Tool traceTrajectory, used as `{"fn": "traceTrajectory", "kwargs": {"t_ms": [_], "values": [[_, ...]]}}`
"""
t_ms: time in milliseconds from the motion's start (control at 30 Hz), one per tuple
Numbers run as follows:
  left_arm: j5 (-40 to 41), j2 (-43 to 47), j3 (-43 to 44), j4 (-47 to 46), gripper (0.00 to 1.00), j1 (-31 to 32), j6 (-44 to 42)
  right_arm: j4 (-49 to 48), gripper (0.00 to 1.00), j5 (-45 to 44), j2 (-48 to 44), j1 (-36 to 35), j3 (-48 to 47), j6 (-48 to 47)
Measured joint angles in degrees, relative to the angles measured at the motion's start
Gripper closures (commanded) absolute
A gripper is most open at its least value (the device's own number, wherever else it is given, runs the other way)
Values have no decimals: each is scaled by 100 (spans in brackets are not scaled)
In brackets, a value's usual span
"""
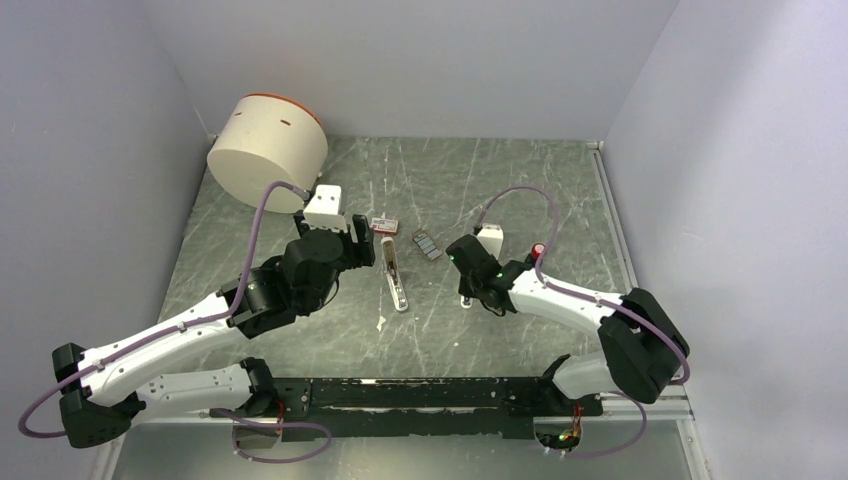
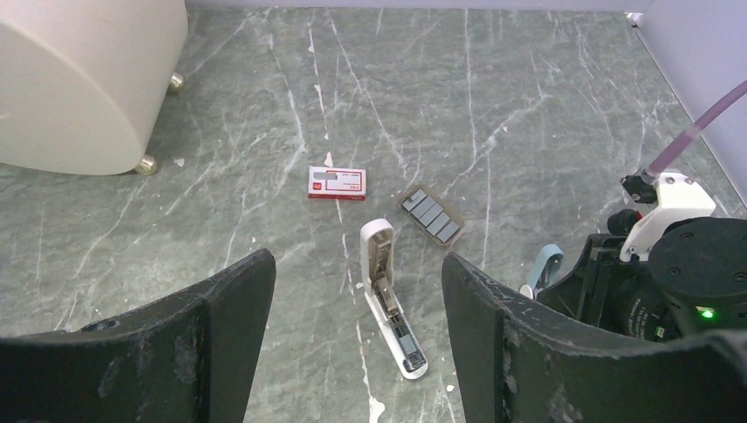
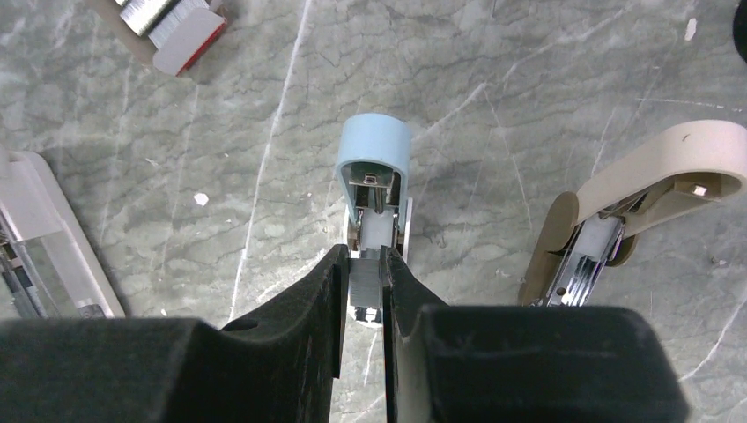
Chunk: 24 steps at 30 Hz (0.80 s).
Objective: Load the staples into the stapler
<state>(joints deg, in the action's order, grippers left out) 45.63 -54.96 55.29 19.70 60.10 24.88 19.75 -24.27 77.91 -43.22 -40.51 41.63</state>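
We see the left gripper [image 2: 357, 269] spread wide before the white stapler [image 2: 388, 304] at lower centre, with the staples [image 2: 336, 183] a little above. The right gripper [image 3: 368, 264] pinches a grey strip of staples over the open light-blue stapler [image 3: 374, 163]. We fear that narrow hold could twist loose.

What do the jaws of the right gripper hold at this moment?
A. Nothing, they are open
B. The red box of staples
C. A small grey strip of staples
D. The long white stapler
C. In the right wrist view the right gripper has its jaws shut on a strip of staples over the open light-blue stapler, while the red box and the white stapler lie free elsewhere.
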Motion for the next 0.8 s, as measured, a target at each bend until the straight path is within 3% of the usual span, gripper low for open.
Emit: {"fn": "traceTrajectory", "kwargs": {"t_ms": [800], "values": [[2,11,-39,2,26,0,-2,190,79,-229,186,-94,-61,317]]}}
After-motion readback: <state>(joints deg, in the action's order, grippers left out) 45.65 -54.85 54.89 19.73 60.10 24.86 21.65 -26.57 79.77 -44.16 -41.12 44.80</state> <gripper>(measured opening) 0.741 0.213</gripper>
